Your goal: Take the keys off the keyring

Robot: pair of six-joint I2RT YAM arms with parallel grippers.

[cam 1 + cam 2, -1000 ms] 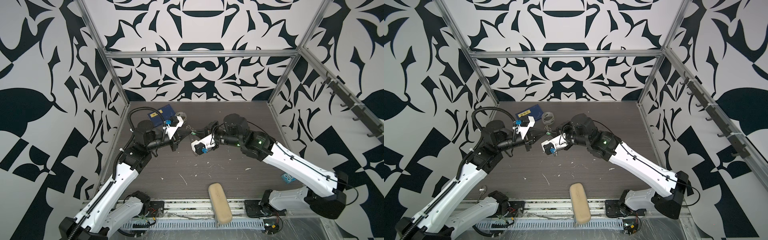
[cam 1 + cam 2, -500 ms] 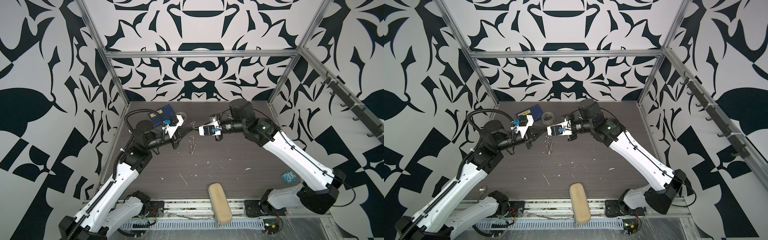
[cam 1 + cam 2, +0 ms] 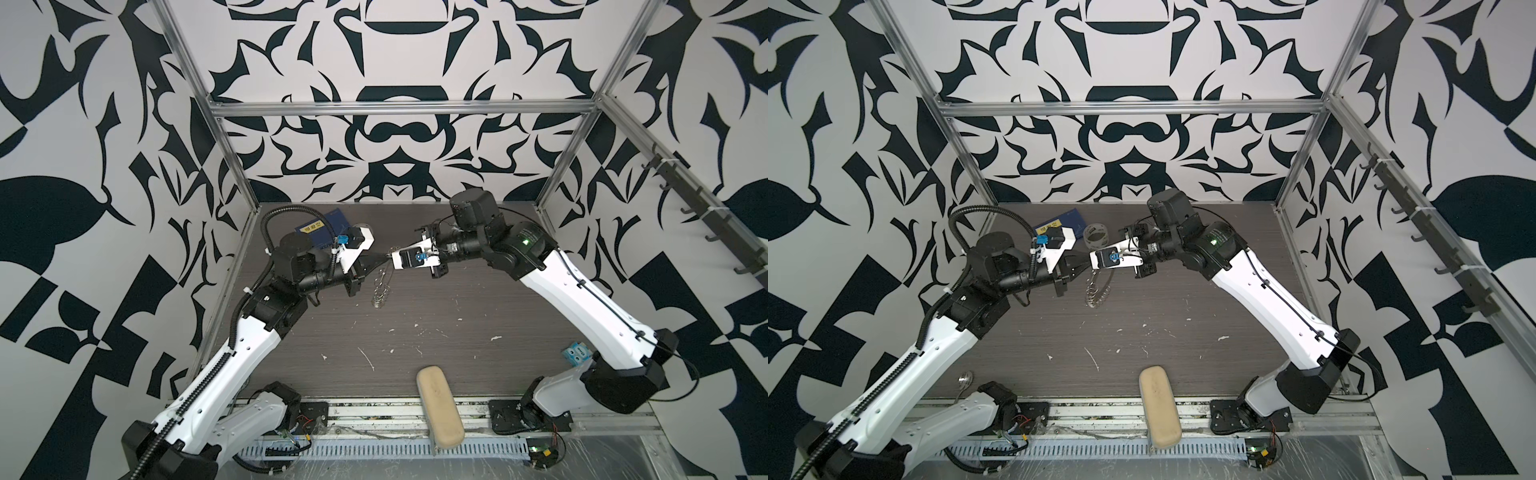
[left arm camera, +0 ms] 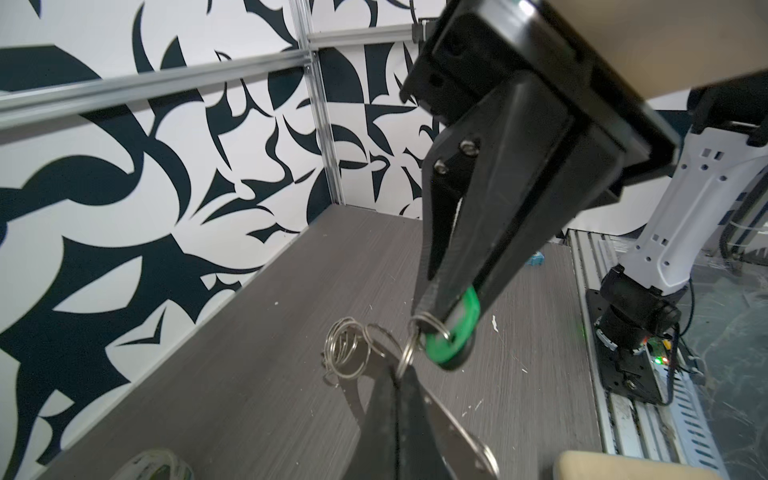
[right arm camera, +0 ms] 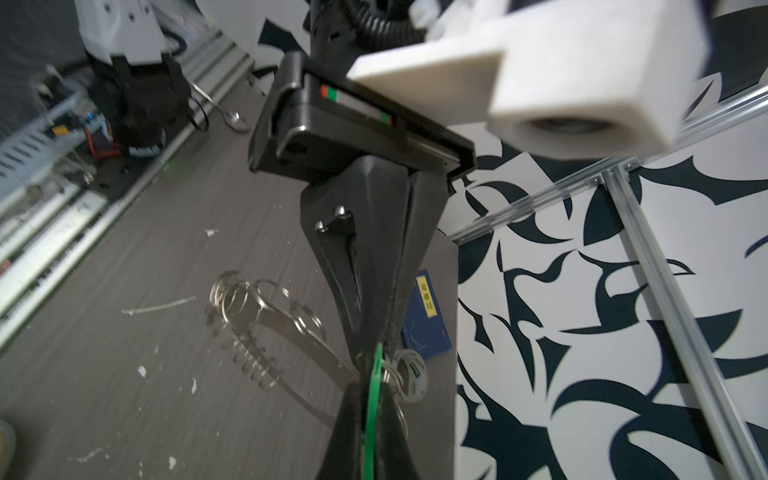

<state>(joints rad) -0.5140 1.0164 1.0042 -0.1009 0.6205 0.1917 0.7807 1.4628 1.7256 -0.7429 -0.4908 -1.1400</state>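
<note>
Right end effector (image 4: 440, 316) has risen toward the table's (image 3: 478, 316) far edge, clamped tight on the key (image 4: 451, 336). Left end effector (image 4: 400, 372), closed on the keyring (image 5: 286, 322), meets it tip to tip; key lies toward the right arm, ring hanging below, mid-air.

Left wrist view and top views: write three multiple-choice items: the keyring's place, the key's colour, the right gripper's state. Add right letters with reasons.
1. The large flat grey metal keyring is: A held by the left gripper above the dark wood-grain table; B flat on that table; C on the tan case.
2. What colour is the small plastic key? A red; B green; C yellow.
3. The right gripper is: A wide open; B out of view; C shut on the key.
1 A: it hangs from shut jaws, its shadow apart below. 2 B: green shows in the grip. 3 C: its jaws pinch the key.
</note>
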